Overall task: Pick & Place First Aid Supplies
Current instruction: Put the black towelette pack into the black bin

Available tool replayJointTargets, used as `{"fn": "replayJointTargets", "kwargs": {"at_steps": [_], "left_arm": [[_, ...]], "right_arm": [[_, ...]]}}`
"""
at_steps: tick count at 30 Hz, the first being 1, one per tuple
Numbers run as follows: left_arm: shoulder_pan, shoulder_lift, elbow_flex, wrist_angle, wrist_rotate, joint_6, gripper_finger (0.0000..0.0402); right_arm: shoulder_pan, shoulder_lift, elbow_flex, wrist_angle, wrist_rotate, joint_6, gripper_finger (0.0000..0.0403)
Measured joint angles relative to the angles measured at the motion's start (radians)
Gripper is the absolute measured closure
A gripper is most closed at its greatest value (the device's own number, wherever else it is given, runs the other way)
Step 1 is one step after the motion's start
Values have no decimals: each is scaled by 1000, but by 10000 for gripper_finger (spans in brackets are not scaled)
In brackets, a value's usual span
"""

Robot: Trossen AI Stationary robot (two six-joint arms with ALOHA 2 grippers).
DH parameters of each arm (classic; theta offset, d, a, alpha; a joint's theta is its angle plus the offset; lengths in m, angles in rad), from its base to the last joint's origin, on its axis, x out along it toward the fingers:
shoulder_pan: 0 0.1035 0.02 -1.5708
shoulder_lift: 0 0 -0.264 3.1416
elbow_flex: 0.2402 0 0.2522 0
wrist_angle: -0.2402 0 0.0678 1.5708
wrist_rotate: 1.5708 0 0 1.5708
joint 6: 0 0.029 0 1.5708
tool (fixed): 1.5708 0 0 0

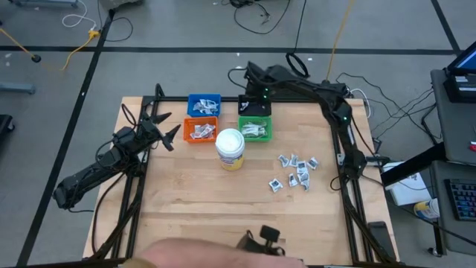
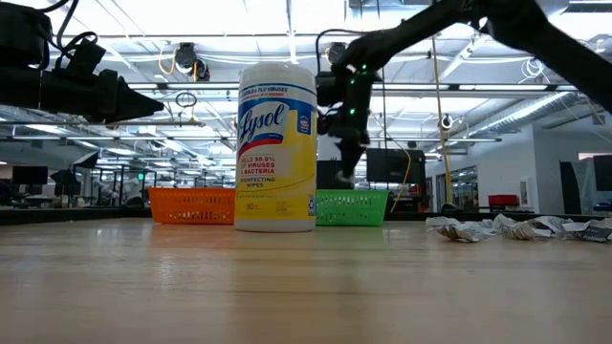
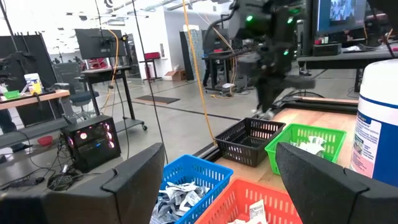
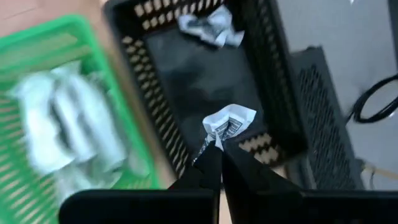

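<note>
The right gripper (image 4: 214,148) pinches 1 small white printed packet (image 4: 229,119) over the black mesh bin (image 4: 283,93). About 10 loose packets (image 1: 296,171) remain on the wooden table (image 1: 193,201). The left gripper (image 1: 168,132) waits wide apart beside the orange bin (image 1: 201,131).

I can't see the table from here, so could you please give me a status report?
Right tool shut on small white printed packet, above black mesh bin. Left tool open, waiting beside orange bin. Nothing in the way.

Dark jointed arms (image 1: 97,170), green indicator lights.
</note>
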Motion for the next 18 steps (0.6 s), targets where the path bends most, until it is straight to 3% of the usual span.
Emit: {"fn": "replayJointTargets", "kwargs": {"at_steps": [6, 14, 18], "left_arm": [[0, 0, 0, 0, -1, 0, 92], [0, 0, 0, 0, -1, 0, 91], [0, 0, 0, 0, -1, 0, 91]], "right_arm": [[-7, 75, 18, 137, 0, -73, 403], [-7, 105, 18, 174, 0, -140, 400], [-6, 104, 18, 182, 0, -154, 378]]}}
